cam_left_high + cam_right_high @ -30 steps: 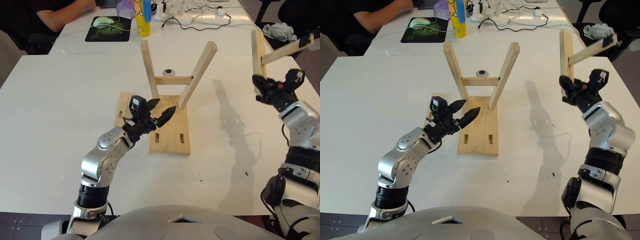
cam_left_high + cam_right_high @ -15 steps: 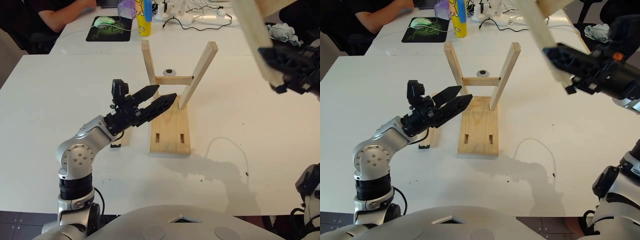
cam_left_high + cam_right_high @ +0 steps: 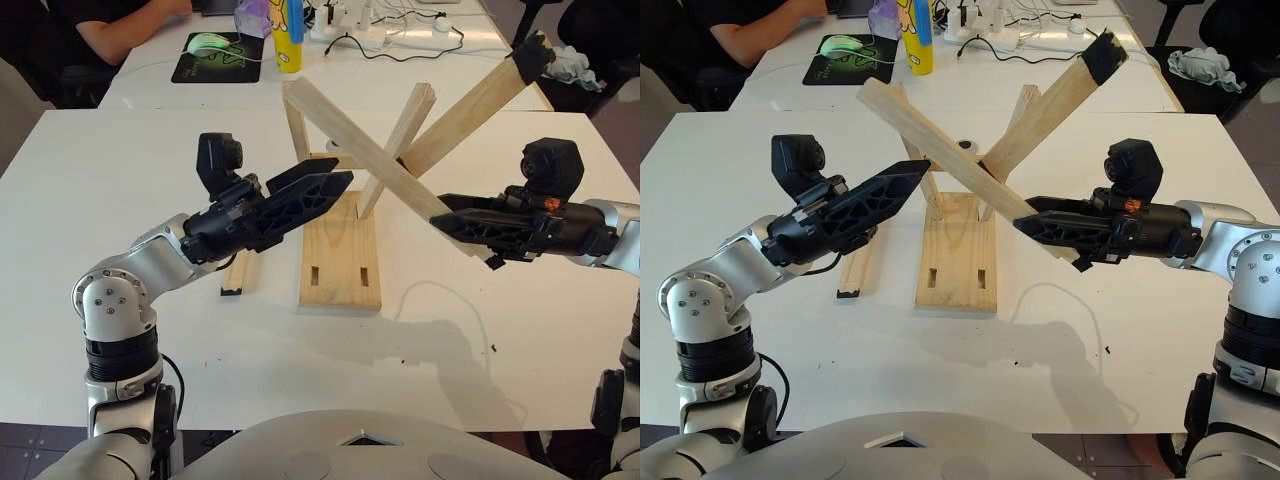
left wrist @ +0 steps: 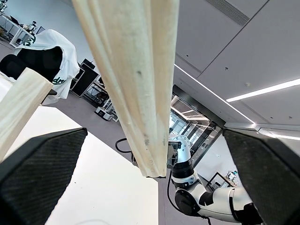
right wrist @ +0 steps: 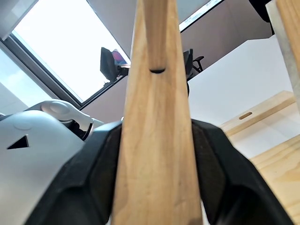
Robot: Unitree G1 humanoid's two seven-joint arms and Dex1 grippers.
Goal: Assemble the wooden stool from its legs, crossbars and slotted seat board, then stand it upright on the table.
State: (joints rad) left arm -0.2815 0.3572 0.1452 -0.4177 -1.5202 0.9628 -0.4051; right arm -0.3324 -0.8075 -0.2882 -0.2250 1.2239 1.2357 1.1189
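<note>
Slotted seat board (image 3: 340,255) lies flat at the centre of the white table (image 3: 100,170). One leg pair (image 3: 418,105) is already planted in its far end and rises toward the upper middle of the frame, its legs splaying apart as they go up. That leaves the two empty slots (image 3: 314,275) at the near end of the board waiting for the other half.

One leg of that other half, with a crossbar attached (image 3: 375,165), is in the air. It slants from upper left down to centre right, crossing in front of the standing pair. The right gripper (image 3: 440,212) has its fingers pressed tight on the lower stretch of the leg, so it carries the whole piece. The piece sits well above the board and is tipped, nowhere near lined up with the slots.

At centre left, the left gripper (image 3: 335,182) has its fingers spread. Its wrist camera shows the leg ahead of them with a gap on either side, so they point at the wood but have not yet reached around it. To my eye it is there to steady or re-grip the long piece, which would swing easily on a single hold.

A loose wooden bar (image 3: 237,272) rests on the table just left of the board, unused.
</note>
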